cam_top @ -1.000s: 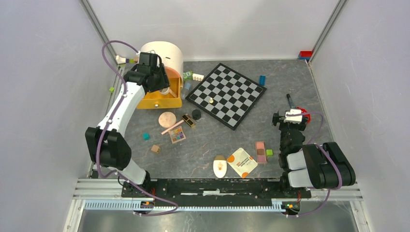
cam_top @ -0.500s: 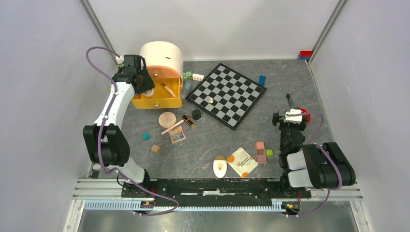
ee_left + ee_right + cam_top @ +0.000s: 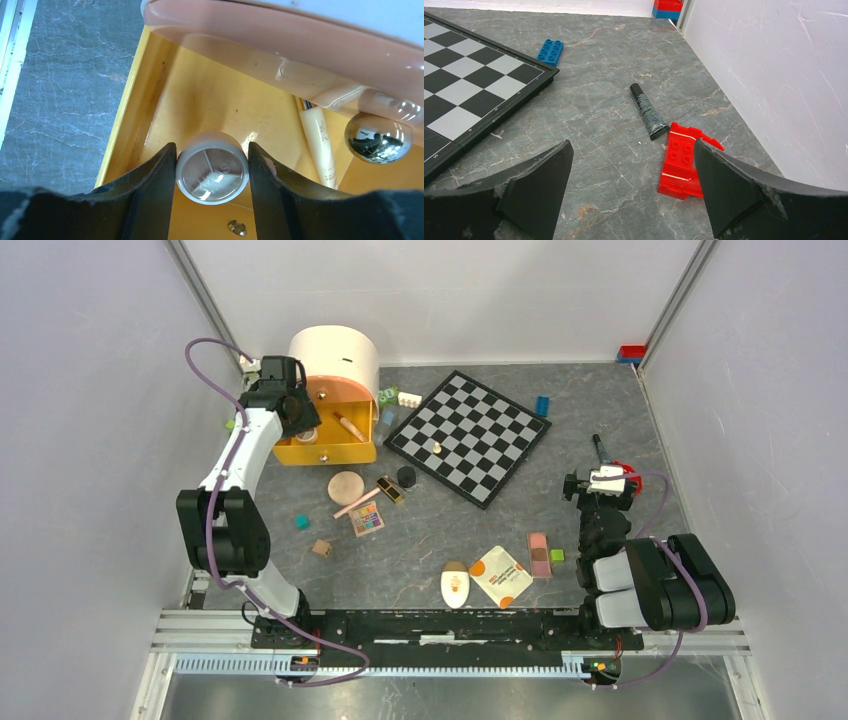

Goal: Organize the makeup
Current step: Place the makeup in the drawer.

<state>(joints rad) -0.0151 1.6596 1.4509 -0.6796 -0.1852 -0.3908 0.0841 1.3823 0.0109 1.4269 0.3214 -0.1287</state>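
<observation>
A small round white jar with a clear lid (image 3: 212, 172) sits low in the yellow drawer (image 3: 150, 95), and my left gripper (image 3: 212, 150) is shut on it, a finger pressed to each side. In the top view that gripper (image 3: 297, 420) is at the drawer's left end. A cream tube (image 3: 318, 142) lies in the same drawer. On the table lie the round peach compact (image 3: 346, 486), eyeshadow palette (image 3: 366, 519), pink brush (image 3: 356, 503), blush palette (image 3: 540, 554), white-orange sachet (image 3: 501, 576) and cream oval (image 3: 455, 586). My right gripper (image 3: 632, 150) stands open over bare table, short of a black tube (image 3: 648, 117).
The round white-and-pink organizer (image 3: 335, 352) stands above the drawer, its chrome knob (image 3: 378, 137) close on the right. A chessboard (image 3: 470, 435) fills the middle back. A red brick (image 3: 681, 167) lies by my right finger, a blue brick (image 3: 550, 51) further back. The right wall is near.
The left arm has swung from over the drawer's middle to its left end, uncovering the drawer's inside. The right arm has not moved.
</observation>
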